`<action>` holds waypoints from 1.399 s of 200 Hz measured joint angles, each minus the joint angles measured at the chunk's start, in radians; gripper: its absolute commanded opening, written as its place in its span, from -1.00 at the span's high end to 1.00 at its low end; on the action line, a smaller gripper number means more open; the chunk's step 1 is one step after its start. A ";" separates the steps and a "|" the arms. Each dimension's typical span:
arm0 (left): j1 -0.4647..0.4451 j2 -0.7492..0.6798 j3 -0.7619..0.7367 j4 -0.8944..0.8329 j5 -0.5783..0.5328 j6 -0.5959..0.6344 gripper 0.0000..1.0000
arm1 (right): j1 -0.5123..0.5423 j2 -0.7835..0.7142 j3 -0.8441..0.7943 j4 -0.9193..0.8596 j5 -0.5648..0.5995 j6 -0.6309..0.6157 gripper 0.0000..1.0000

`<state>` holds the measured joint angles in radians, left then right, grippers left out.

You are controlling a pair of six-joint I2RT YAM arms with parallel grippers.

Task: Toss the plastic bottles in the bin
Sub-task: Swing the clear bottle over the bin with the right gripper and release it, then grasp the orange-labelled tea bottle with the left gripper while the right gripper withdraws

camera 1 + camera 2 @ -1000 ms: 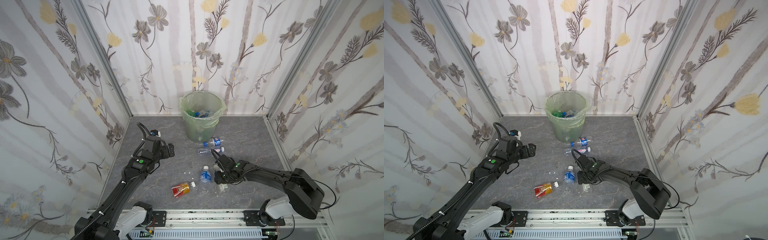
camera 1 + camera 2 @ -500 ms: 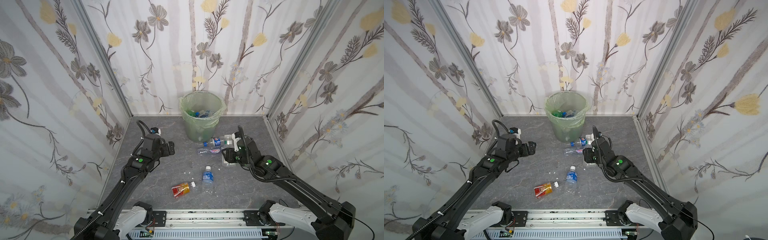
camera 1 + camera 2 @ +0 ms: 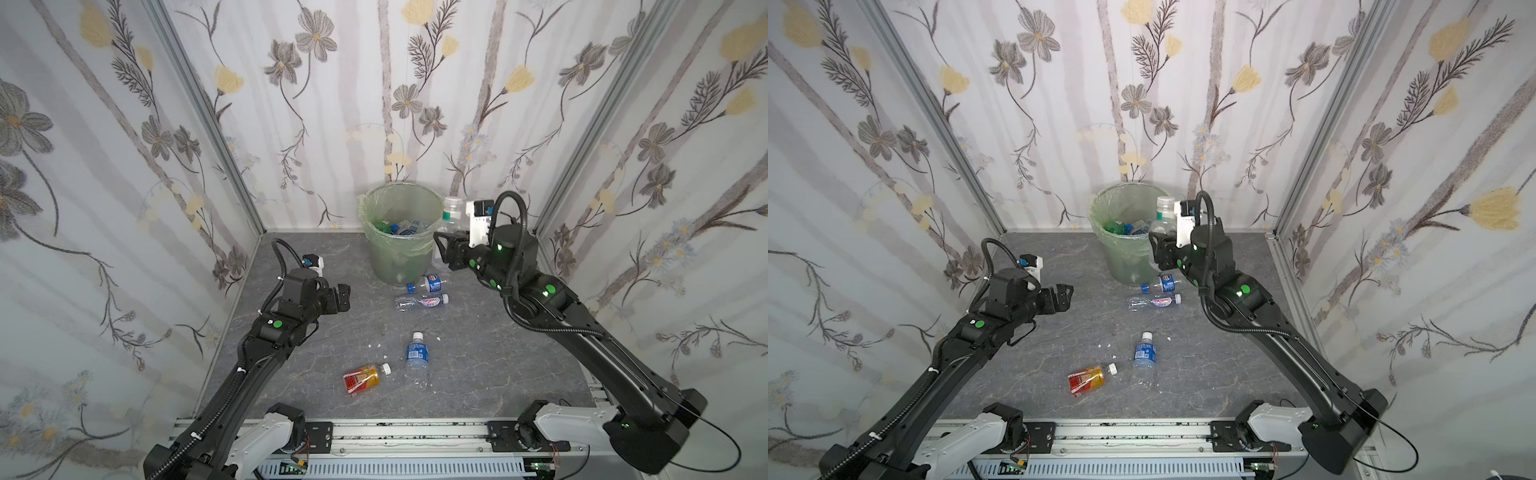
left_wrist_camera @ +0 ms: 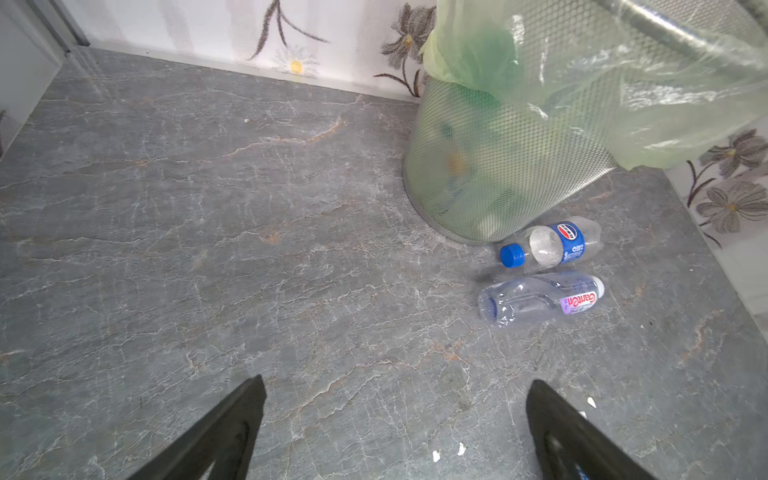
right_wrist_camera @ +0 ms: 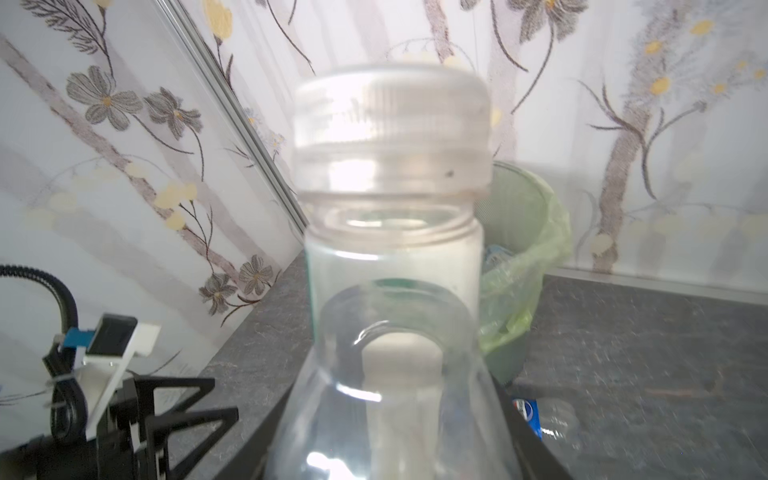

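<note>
my right jaws are clenched on the lower body of a clear bottle [image 3: 451, 212], holding it upright with the cap up. a second ago these jaws were low over the worktop [image 3: 498, 357] near 6 o'clock. half a second ago they were partway up. now they have carried the bottle high to the 3 o'clock edge of the bin [image 3: 365, 216], which stands at 12 o'clock against the back wall. i judge the pick and the lift done, with only the last shift over the mouth and the release left. from the top views i cannot tell whether the bottle already overhangs the liner or sits just beside it. the bottle is see-through and looks empty, with a wide pale cap and a green band below the neck. the right wrist view shows it blurred and filling the frame. my left jaws are spread wide and empty, hovering at about 9 o'clock, and have barely moved. other bottles [image 3: 399, 227] already lie in the bin. four remain on the worktop: a blue-capped one [image 3: 428, 284] at the bin's foot at 5 o'clock, a crumpled clear one with a purple label [image 3: 422, 301] just beside it, a blue-labelled one [image 3: 417, 357] near the centre, and an orange-red labelled one [image 3: 363, 378] at that one's 7 o'clock.
</note>
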<state>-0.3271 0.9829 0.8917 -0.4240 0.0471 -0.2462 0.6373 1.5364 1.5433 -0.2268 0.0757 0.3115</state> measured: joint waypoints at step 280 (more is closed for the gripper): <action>-0.628 0.286 0.088 -0.277 -0.049 0.097 -0.95 | -0.362 -0.377 -0.672 0.074 -0.123 0.066 -0.99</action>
<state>-0.9554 1.2694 0.9794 -0.7010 -0.0021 -0.1497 0.2756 1.1595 0.8711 -0.1524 -0.0475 0.3771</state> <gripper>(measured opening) 0.960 0.996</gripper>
